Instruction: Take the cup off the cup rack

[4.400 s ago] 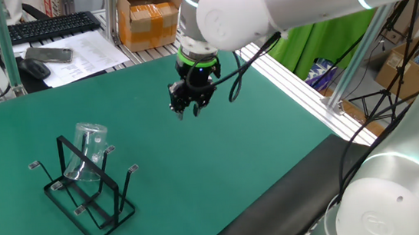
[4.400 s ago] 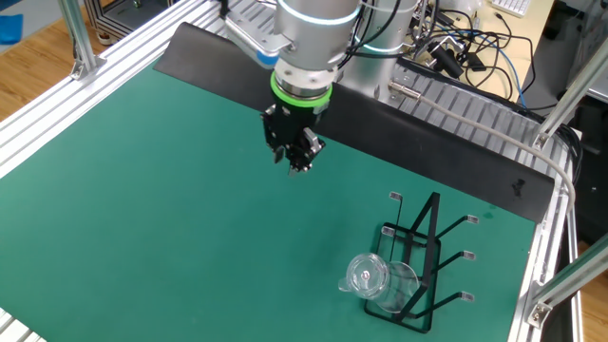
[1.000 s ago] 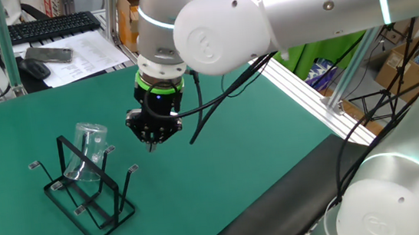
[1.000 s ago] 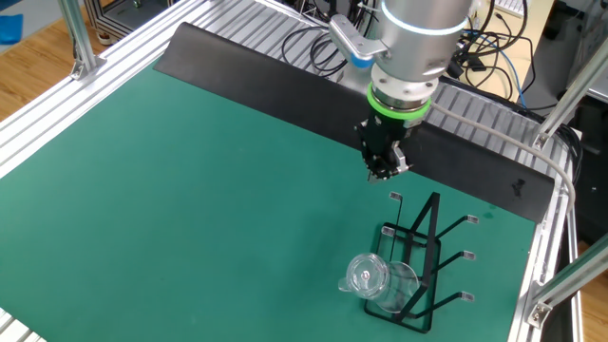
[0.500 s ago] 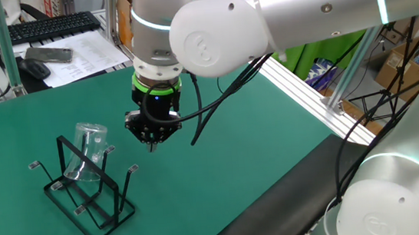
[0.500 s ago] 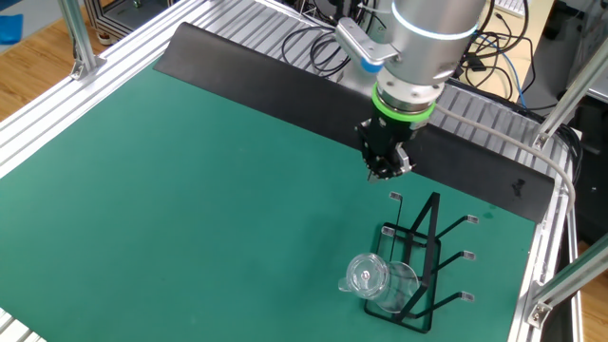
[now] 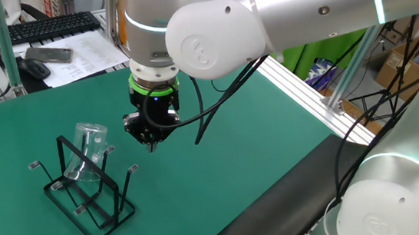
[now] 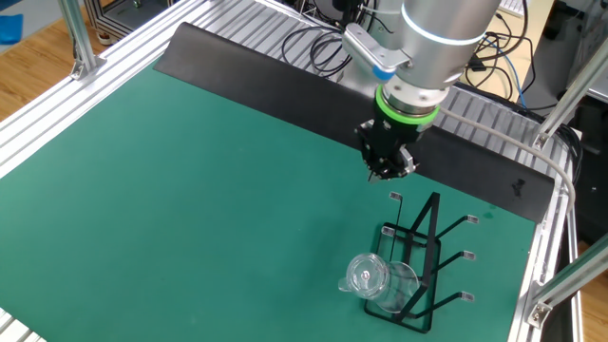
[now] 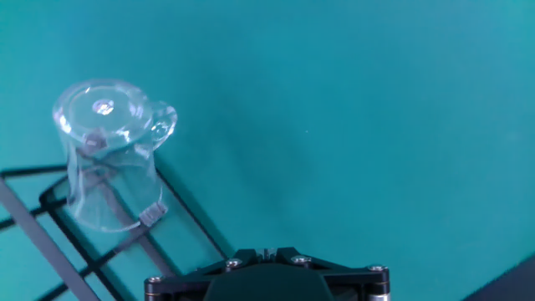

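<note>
Cup (image 7: 89,150): a clear mug with a handle, hung upside down over one prong of the cup rack, its flat bottom uppermost and tilted; in the hand view (image 9: 109,150) the prong's small flat tip shows through the glass wall.
Cup rack (image 7: 86,197): a black thin-wire stand with a rectangular base frame resting on the green tabletop (image 7: 221,155); several prongs with flat tips stick out to both sides, and only the cup's prong is occupied. In the other fixed view (image 8: 427,256) it stands near the right edge of the mat, with the cup (image 8: 375,277) at its near end.
Gripper (image 7: 150,141): black, under a green ring on the wrist, pointing down and hanging in the air beside the rack, apart from the cup and from every prong. In the other fixed view (image 8: 385,171) it hovers just beyond the rack's far end.
Jaws: the fingertips look drawn close together with nothing between them; the hand view shows only the black gripper body at the bottom edge, so I cannot tell their gap for sure.
Arm (image 7: 262,20): large silver links reach in from the right, above the tabletop.
Background: a keyboard (image 7: 54,26), a cardboard box (image 7: 146,19) behind the aluminium frame, and cables (image 8: 475,47) along the far side.
</note>
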You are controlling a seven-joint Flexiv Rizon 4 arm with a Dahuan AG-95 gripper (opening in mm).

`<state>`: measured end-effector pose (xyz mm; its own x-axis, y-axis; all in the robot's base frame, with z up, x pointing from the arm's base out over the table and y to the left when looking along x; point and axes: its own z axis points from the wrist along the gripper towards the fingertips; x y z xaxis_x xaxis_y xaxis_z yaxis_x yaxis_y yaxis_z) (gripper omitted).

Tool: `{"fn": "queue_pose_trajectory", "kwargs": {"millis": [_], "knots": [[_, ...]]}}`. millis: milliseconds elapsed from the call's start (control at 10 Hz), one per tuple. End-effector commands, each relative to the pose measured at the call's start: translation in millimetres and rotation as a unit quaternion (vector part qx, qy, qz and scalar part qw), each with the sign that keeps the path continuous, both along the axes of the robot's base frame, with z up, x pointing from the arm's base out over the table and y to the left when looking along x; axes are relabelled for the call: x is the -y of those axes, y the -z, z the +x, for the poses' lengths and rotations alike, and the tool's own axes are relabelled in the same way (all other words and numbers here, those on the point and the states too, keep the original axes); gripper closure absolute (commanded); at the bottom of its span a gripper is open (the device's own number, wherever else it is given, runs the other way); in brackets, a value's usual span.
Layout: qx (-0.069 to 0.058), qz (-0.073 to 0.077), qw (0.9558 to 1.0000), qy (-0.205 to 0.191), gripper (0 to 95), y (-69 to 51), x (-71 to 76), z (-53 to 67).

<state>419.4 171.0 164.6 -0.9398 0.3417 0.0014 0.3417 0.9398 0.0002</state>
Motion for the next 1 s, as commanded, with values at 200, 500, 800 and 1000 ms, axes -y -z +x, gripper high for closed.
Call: {"fn": "queue_pose_trajectory", "kwargs": {"millis": [200, 500, 800, 1000], "knots": [[0.004, 0.013, 0.9985, -0.053, 95.0, -0.1, 0.5, -0.7], [0.001, 0.015, 0.9993, -0.035, 95.0, -0.1, 0.5, -0.7], [0.032, 0.010, 0.9994, -0.007, 95.0, -0.1, 0.5, -0.7], [0.040, 0.010, 0.9992, 0.004, 95.0, -1.4, -3.4, 0.3]]}}
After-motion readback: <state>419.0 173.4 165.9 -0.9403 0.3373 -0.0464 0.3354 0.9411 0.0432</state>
